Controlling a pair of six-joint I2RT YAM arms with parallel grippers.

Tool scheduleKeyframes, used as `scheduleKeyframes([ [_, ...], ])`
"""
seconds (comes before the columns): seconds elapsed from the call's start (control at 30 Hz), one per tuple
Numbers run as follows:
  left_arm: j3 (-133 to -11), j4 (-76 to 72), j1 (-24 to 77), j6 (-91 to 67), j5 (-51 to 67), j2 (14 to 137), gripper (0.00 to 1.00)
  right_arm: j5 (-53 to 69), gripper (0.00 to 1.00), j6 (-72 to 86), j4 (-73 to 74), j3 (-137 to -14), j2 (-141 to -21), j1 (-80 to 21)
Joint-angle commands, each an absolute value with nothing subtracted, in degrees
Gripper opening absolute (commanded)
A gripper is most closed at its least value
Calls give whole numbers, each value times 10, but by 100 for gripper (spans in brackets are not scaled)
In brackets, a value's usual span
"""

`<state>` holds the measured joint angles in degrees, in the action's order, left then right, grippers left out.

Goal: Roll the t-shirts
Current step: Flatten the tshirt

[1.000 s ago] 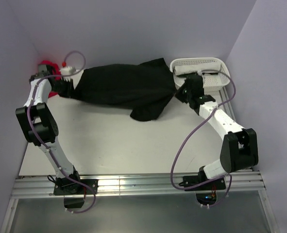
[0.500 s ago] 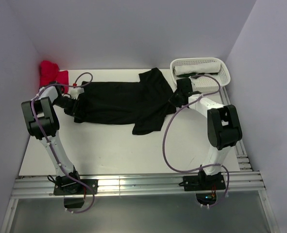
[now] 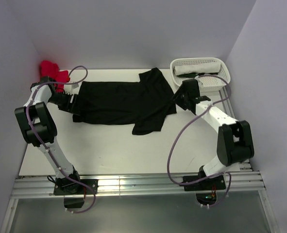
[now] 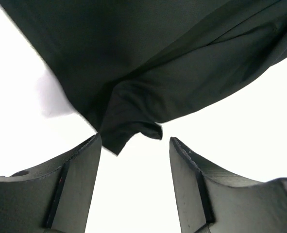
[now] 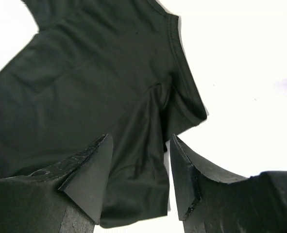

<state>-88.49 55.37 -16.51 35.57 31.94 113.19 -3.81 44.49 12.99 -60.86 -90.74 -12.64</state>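
Note:
The black t-shirt [image 3: 119,99] lies spread flat on the white table, one sleeve pointing to the back and a flap hanging toward the front. My left gripper [image 3: 69,101] is at its left edge, open. In the left wrist view a corner of the black cloth [image 4: 133,128] lies just beyond the parted fingertips [image 4: 87,155], and nothing is gripped. My right gripper [image 3: 178,99] is at the shirt's right edge, also open. In the right wrist view the black cloth [image 5: 94,73] lies under and between the spread fingers [image 5: 184,165], loose on the table.
A red cloth heap [image 3: 53,73] sits in the back left corner. At the back right stands a white lattice basket [image 3: 222,77] holding a rolled white cloth [image 3: 196,68]. Side walls stand close on both sides.
Both grippers have gone from shut to open and let go of the black shirt. The shirt, stretched between them a second ago, now lies flat and slack on the table.

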Motion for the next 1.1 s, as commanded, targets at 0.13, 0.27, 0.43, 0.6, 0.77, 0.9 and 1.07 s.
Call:
scheduleKeyframes([
  [0.13,-883,576,-171,354,303,1102,63,-45,56,462,69,-518,-835,-170],
  [0.27,-881,595,-171,353,308,1095,60,-63,55,474,58,-490,-842,-213],
  [0.43,-847,560,-166,328,270,1076,60,-49,54,495,13,-451,-855,-236],
  [0.6,-826,526,-165,297,238,1073,59,-44,52,506,2,-439,-872,-249],
  [0.77,-824,512,-166,280,227,1079,57,-43,51,509,-12,-439,-882,-254],
  [0.9,-816,496,-167,272,216,1073,54,-44,50,511,-15,-432,-878,-257],
  [1.07,-814,497,-167,266,210,1073,45,-48,49,511,-11,-422,-868,-260],
])
